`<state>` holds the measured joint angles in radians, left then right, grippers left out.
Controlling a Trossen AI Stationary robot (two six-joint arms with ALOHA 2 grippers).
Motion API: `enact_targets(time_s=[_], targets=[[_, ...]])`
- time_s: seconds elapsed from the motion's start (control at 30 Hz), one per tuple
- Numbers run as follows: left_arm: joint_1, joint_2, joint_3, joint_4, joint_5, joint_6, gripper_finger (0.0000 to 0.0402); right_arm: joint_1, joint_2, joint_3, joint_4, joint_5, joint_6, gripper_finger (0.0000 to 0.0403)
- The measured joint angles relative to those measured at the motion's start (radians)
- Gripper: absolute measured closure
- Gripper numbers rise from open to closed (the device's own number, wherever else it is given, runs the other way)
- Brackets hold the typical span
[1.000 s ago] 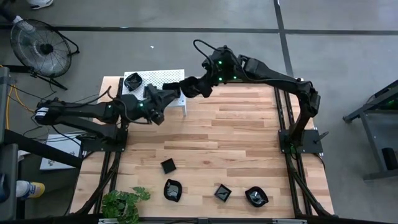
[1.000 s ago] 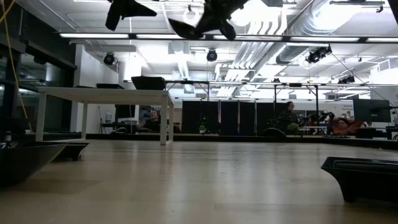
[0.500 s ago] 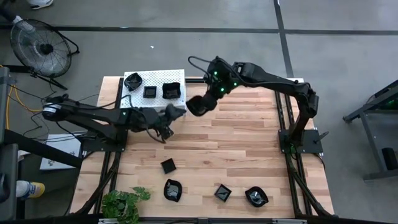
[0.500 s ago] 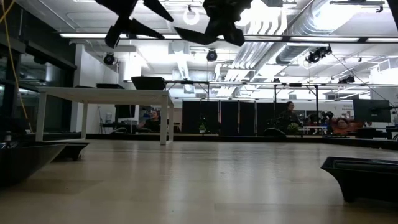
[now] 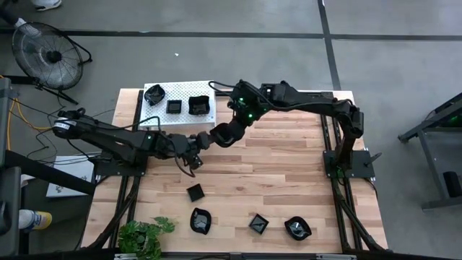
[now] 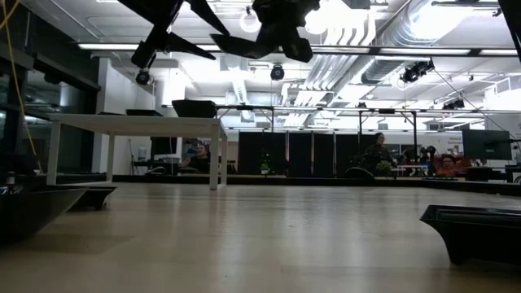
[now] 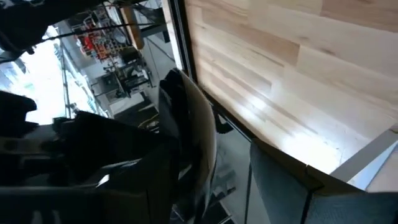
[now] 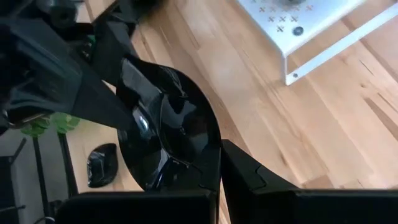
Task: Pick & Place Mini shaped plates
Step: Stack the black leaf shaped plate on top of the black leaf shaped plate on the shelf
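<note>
A white perforated metal shelf [image 5: 182, 92] stands at the far left corner of the pale, plank-grained wooden counter [image 5: 289, 166]. On it sit three glossy black mini shaped plates: a wavy-edged one [image 5: 154, 94], a small square one [image 5: 174, 106] and a larger square one [image 5: 198, 105].

The left gripper [image 5: 195, 148] reaches from the left edge over the counter's middle, its jaws partly open. Whether they touch anything cannot be told from above. Just beside it, the right gripper [image 5: 234, 125] comes in from the far right corner. Its jaws are clamped on the rim of a glossy black rounded dish [image 8: 165, 134], whose smooth, curved bowl reflects light in the right wrist view. The left arm's dark fingers lie against this dish's far side, so the dish hangs in the air between the two grippers, above the bare wood.

Along the near edge of the counter lie four more black plates: a small square one [image 5: 195, 192], a wavy-edged one [image 5: 201, 220], a tilted square one [image 5: 258, 223] and a leaf-like one [image 5: 297, 228]. A green leafy plant [image 5: 144, 235] sits at the near left corner.
</note>
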<state>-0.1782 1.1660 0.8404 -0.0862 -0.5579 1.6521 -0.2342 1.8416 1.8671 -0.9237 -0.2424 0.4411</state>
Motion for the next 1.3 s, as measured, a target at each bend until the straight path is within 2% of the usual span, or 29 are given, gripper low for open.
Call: enact_targets(time_s=[0.17, 0.6, 0.9, 1.17, 1.3], targets=[[0.001, 0.0, 0.0, 0.004, 0.003, -0.002, 0.0227, 0.006, 0.003, 0.0, 0.018, -0.005, 0.015, 0.0403], [-0.001, 0.0, 0.0, -0.006, 0.017, -0.007, 0.0335, 0.008, 0.003, 0.0, 0.015, -0.004, 0.019, 0.0403], [-0.001, 0.0, 0.0, -0.013, 0.029, -0.008, 0.0395, 0.008, 0.002, 0.0, 0.014, -0.006, 0.023, 0.0403], [-0.001, 0.0, -0.001, -0.027, 0.028, -0.067, 0.04, 0.008, 0.001, 0.0, 0.016, -0.026, -0.014, 0.0402], [-0.001, 0.0, -0.001, -0.025, 0.027, -0.085, 0.0401, 0.008, 0.001, 0.0, 0.023, -0.035, -0.038, 0.0379]])
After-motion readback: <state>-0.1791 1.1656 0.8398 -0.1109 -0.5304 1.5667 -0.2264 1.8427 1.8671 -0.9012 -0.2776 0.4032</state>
